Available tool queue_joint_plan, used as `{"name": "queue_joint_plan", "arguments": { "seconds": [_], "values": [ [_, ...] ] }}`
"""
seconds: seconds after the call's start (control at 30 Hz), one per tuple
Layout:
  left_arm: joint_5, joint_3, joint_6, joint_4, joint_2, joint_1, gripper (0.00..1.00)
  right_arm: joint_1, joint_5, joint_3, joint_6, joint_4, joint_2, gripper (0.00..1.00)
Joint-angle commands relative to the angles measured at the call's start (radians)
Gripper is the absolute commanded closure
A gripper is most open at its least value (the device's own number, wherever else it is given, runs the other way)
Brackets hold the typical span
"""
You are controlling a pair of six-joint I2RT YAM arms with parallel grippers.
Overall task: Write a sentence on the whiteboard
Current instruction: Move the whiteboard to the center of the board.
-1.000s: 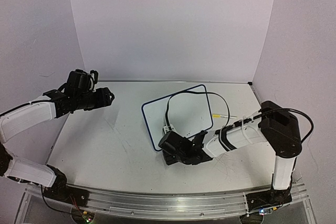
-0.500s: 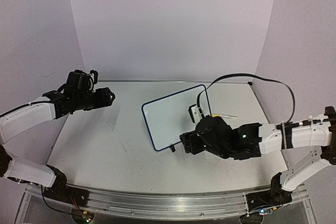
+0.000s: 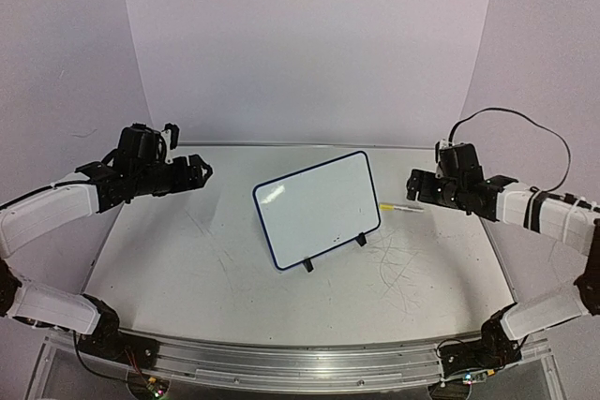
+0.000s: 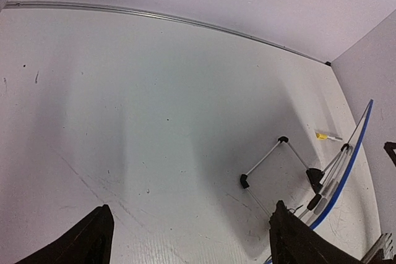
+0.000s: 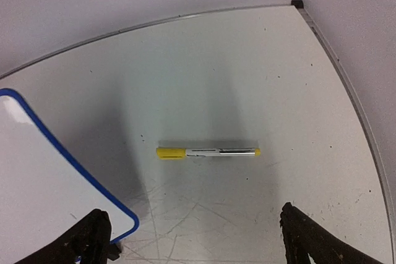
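On scuffed white tabletop (image 3: 187,250), propped whiteboard (image 3: 319,205), lilac walls (image 3: 300,44)

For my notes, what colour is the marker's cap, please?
Yellow; the marker cap shows best from the right wrist.

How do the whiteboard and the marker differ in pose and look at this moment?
The whiteboard stands propped at a tilt on its black feet; the marker lies flat. The whiteboard is a broad white rectangle with a dark-blue frame; the marker is a slim white stick with a yellow cap. Shared: both rest on the table, apart from each other, and neither is gripped.
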Motion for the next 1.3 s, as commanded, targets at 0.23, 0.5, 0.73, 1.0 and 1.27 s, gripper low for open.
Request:
{"name": "queue_joint_plan", "arguments": {
  "seconds": [0.23, 0.5, 0.73, 1.0, 1.27],
  "values": [
    [0.064, -0.033, 0.009, 0.046, -0.027, 0.003, 0.10, 0.141, -0.379, 0.062, -0.282, -0.101, 0.215, 0.32],
    [0.075, -0.017, 0.019, 0.049, -0.005, 0.002, 0.09, 0.198, -0.316, 0.024, -0.264, 0.053, 0.309, 0.40],
    [0.067, -0.019, 0.020, 0.048, -0.037, 0.001, 0.09, 0.210, -0.351, 0.021, -0.268, 0.116, 0.393, 0.51],
    [0.064, -0.020, 0.012, 0.048, -0.035, 0.002, 0.09, 0.239, -0.298, -0.030, -0.193, 0.255, 0.418, 0.65],
    [0.063, -0.015, 0.019, 0.048, -0.031, 0.002, 0.09, 0.355, -0.129, -0.044, -0.105, 0.276, 0.413, 0.87]
  ]
}}
